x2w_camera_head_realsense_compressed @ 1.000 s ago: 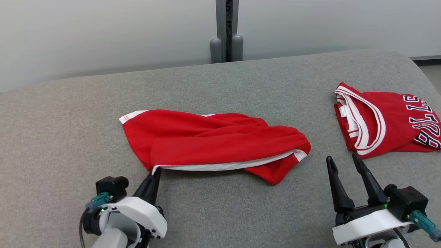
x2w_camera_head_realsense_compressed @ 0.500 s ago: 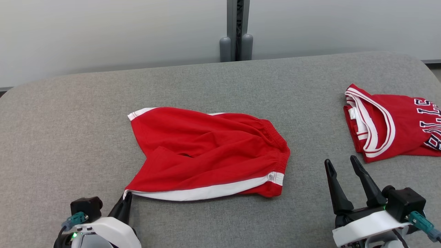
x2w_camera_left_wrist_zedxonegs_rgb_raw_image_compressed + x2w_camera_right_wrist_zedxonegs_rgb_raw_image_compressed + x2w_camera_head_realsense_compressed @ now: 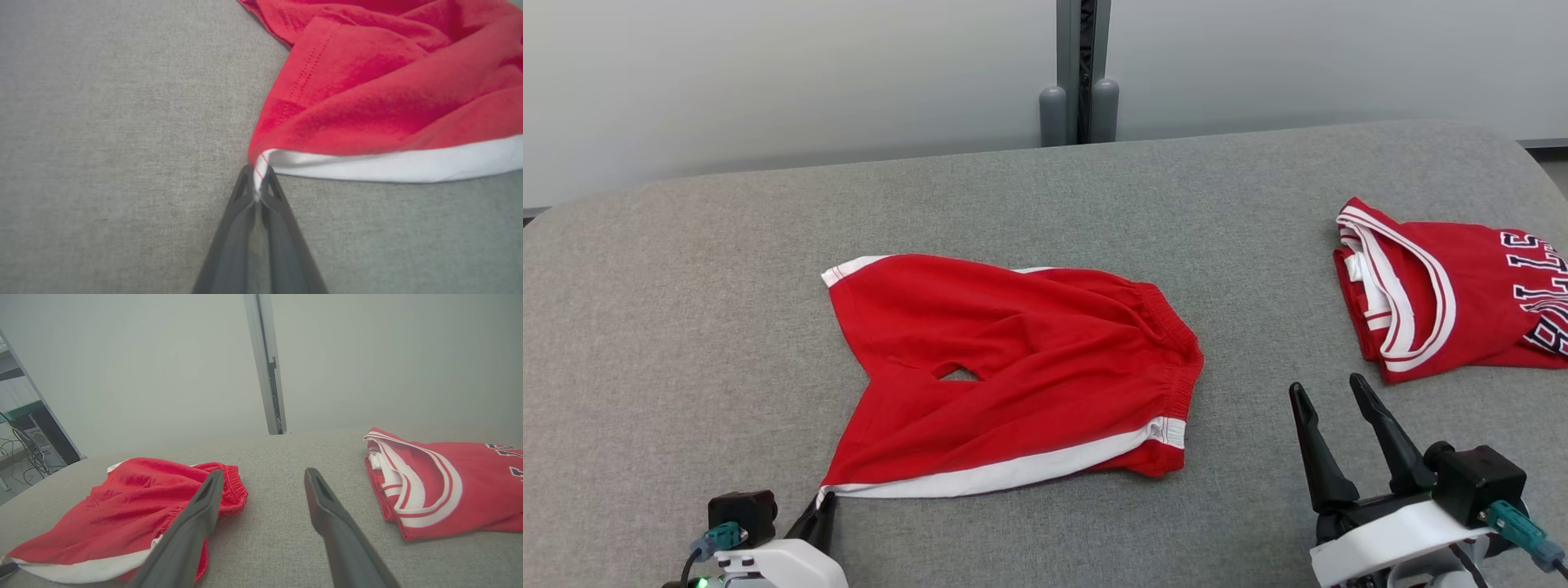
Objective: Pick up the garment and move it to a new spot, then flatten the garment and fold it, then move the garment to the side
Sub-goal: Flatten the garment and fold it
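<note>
Red shorts (image 3: 1029, 392) with white trim lie spread at the centre of the grey fabric surface (image 3: 670, 310), waistband to the right, legs to the left. Left gripper (image 3: 822, 508), near left: clamped tight on the near-left hem corner, white stripe pinched between its tips. Right gripper (image 3: 1325, 384), near right: jaws spread, holding nothing, apart from the shorts. Folded red jersey (image 3: 1445, 302) at far right.
</note>
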Controlling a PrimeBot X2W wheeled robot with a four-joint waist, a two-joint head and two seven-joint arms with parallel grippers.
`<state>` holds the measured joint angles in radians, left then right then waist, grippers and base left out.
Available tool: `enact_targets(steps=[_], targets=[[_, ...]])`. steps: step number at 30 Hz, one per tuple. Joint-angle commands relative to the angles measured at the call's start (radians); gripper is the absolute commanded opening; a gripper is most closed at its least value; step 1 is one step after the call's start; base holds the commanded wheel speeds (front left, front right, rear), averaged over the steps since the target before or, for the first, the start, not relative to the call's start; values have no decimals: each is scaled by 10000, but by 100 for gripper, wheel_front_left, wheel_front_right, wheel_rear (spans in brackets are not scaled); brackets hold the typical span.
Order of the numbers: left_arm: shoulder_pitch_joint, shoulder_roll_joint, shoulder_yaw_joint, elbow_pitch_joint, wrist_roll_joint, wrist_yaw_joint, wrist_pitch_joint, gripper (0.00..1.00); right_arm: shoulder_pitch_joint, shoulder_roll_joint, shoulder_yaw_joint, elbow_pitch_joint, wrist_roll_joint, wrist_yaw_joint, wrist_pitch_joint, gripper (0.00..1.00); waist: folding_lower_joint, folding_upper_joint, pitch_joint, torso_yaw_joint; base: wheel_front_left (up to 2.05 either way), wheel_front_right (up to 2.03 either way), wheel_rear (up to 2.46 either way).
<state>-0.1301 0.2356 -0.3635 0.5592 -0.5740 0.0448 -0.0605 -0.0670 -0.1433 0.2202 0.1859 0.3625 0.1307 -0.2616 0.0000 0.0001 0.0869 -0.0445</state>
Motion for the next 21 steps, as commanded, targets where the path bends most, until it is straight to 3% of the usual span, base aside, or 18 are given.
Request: enact_targets(steps=[1,12,21], targets=[[-64,55,32,16,-32,13,-67,100,51,-74,-6,58,46,2,-60,100,0,-1,-12,-4,0,0,0],[130,320,247,-893,26,298,-502,100,119,-122,-92,4,45,1,-60,100,0,-1,-213,47,0,0,0],[664,602,508,-2562,-45,781,-596,100,318,-144,-353,-283,-117,2,-60,100,0,-1,-473,132,0,0,0]])
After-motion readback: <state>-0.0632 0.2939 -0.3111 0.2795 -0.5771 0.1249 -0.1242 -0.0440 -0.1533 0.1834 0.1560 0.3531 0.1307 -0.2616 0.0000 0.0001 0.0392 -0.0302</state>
